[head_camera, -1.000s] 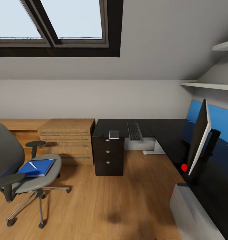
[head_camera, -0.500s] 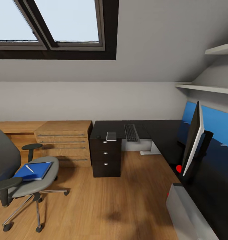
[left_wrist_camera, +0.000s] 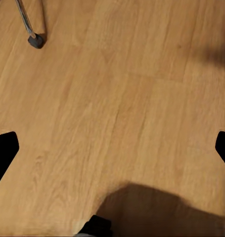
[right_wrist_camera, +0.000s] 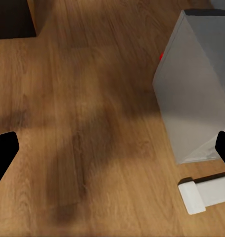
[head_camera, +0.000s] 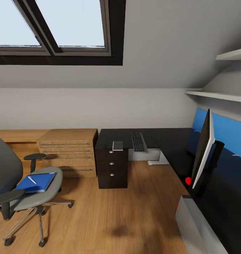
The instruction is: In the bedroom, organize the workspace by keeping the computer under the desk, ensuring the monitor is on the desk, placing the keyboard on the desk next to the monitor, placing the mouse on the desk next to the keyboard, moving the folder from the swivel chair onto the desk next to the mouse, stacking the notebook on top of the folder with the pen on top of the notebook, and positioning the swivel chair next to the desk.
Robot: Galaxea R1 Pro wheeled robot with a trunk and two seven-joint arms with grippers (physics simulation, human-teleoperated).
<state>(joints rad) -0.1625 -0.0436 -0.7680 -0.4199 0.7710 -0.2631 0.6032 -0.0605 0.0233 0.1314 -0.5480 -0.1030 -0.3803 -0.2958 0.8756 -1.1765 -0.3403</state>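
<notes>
Folder (head_camera: 35,182) lying on swivel chair (head_camera: 23,187), lower left; both grippers (left_wrist_camera: 112,148) (right_wrist_camera: 112,148) hanging spread wide, gripping nothing.

Bright skylight (head_camera: 64,24) daylight; soft shadows on floor (head_camera: 116,211); slightly blurry render.

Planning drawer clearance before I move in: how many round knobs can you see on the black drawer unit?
3, stacked in a column down the front of the black drawer unit: top knob, middle knob, bottom knob. Its other faces are hidden.
</notes>
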